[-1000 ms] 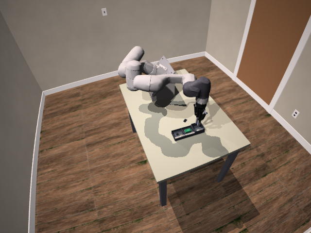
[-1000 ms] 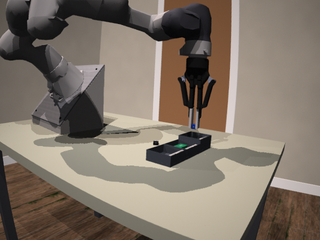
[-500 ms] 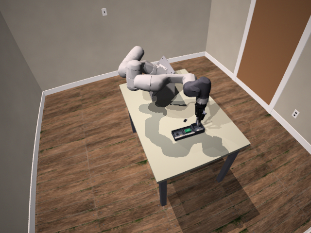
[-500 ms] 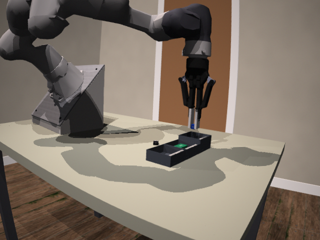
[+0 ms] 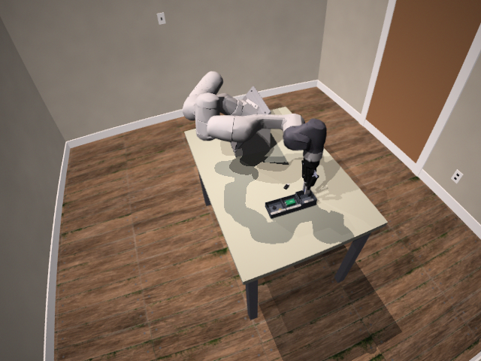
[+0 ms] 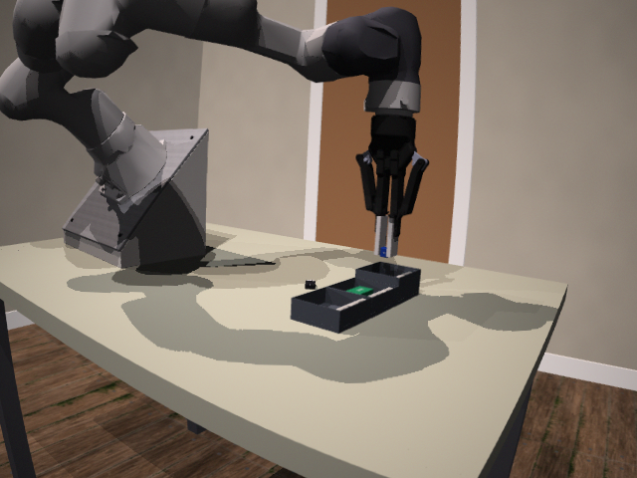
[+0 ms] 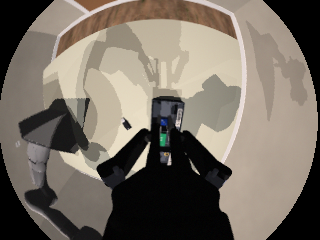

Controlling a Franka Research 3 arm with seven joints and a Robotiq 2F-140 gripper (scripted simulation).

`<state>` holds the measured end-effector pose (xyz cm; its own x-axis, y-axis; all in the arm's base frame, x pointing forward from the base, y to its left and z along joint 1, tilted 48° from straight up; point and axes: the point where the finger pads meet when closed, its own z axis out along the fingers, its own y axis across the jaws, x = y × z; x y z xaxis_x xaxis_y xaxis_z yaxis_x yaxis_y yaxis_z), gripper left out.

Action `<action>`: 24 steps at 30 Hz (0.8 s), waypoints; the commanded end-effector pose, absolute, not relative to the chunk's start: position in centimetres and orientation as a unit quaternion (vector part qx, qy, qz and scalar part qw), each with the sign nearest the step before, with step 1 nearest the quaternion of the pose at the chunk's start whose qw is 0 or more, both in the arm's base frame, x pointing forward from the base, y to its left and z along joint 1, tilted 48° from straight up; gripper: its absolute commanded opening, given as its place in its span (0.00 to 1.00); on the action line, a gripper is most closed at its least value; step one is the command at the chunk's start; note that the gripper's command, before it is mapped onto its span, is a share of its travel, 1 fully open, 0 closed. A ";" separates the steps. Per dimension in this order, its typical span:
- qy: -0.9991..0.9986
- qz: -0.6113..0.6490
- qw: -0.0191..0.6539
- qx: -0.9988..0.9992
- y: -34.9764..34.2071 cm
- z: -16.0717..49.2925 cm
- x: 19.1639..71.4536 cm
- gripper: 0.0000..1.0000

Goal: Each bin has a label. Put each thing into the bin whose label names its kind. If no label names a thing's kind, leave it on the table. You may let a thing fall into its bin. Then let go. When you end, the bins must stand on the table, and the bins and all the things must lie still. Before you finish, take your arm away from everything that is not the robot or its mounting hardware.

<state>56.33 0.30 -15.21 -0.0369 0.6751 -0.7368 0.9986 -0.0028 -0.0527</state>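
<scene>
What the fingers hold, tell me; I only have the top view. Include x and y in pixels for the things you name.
Observer: A small blue thing (image 6: 383,251) (image 7: 164,121), pinched between the fingers (image 5: 306,190) (image 6: 380,236). The exterior view shows it.

Operator: Say whether the tips are down inside the end bin.

Observer: They are not. From the side, there is a gap between them and the rim of the end bin (image 5: 315,198) (image 6: 408,284) (image 7: 154,110).

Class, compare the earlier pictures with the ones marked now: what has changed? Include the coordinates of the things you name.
The gripper (image 5: 306,191) (image 6: 386,255) seems slightly lower over the end bin (image 5: 315,199) (image 6: 410,282); nothing was let go. The blue piece (image 6: 383,251) (image 7: 164,121) is between its fingers throughout. The green piece (image 5: 290,201) (image 6: 359,290) (image 7: 163,139) and small black thing (image 5: 286,186) (image 6: 310,284) (image 7: 126,123) stayed put.
</scene>
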 end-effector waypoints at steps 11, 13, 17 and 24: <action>0.648 -0.301 0.271 0.645 -0.9 -16.3 56.3 0.07; 0.648 -0.301 0.271 0.645 -1.2 -16.6 56.3 0.07; 0.648 -0.301 0.271 0.645 -1.8 -17.1 56.3 0.07; 0.648 -0.301 0.271 0.645 -2.8 -18.1 56.2 0.07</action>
